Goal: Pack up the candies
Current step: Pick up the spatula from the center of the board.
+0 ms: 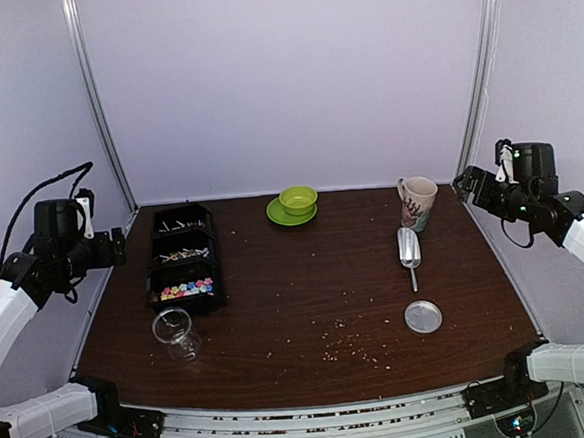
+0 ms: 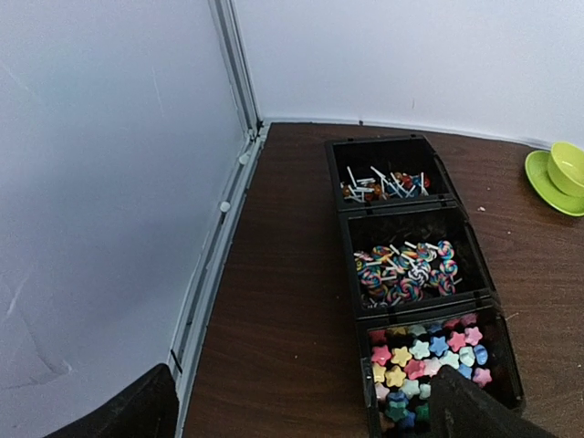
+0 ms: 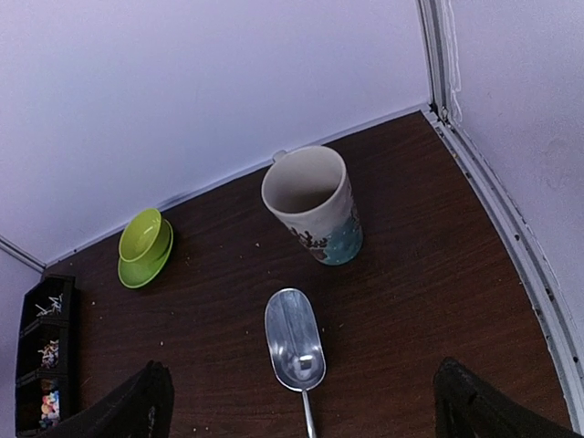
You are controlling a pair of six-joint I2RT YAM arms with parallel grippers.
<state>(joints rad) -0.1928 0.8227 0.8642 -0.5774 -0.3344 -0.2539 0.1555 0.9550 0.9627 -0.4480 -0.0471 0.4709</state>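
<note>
The candies [image 1: 187, 287] are small pastel stars in the nearest compartment of a black three-part tray [image 1: 157, 250] at the table's left. In the left wrist view the candies [image 2: 424, 360] lie at the lower right, partly hidden by the left gripper's right finger. My left gripper [image 1: 122, 247] is raised at the table's left edge beside the tray. In its own view the left gripper [image 2: 301, 418] is open and empty. My right gripper [image 1: 463, 181] is raised at the far right, near a mug. In its own view the right gripper [image 3: 306, 411] is open and empty above a metal scoop [image 3: 295, 340].
A clear glass jar [image 1: 178, 334] sits just in front of the tray. A round metal lid [image 1: 423, 317], the scoop [image 1: 408, 248] and the mug [image 1: 417, 202] are on the right. A green bowl on a saucer [image 1: 296, 204] is at the back. Pale crumbs dot the table.
</note>
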